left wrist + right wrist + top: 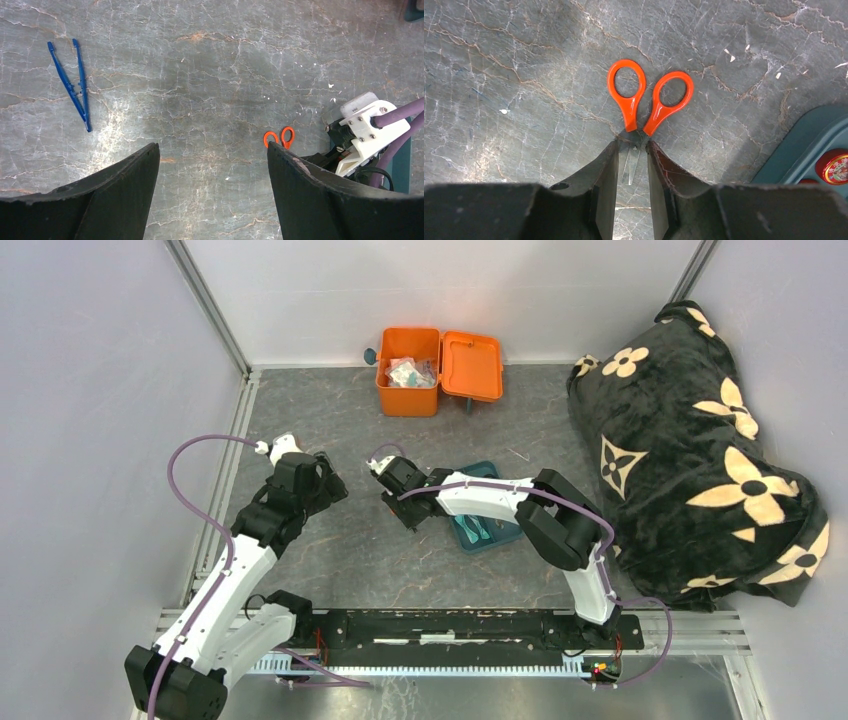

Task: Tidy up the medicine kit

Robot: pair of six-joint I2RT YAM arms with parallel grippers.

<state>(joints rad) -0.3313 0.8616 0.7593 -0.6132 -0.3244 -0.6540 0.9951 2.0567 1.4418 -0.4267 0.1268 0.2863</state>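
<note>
My right gripper (631, 145) is closing around the scissors (629, 116); left gripper (213, 150) gapes empty. Tweezers (86, 117) lie loose; medicine kit (408, 395) open, seemingly part-filled.

One orange medicine kit (408, 400) stands on the counter (330, 430) with its one lid open; the packets inside are too small to count. There is one teal tray (819, 131), and at least one red-capped round tin (834, 167) shows in it. Also on the counter are one pair of orange-handled scissors (649, 97), one pair of blue tweezers (72, 82) and one black flowered blanket (690, 450). Two tools are in view, the left tool (212, 150) and the right tool (632, 145).
</note>
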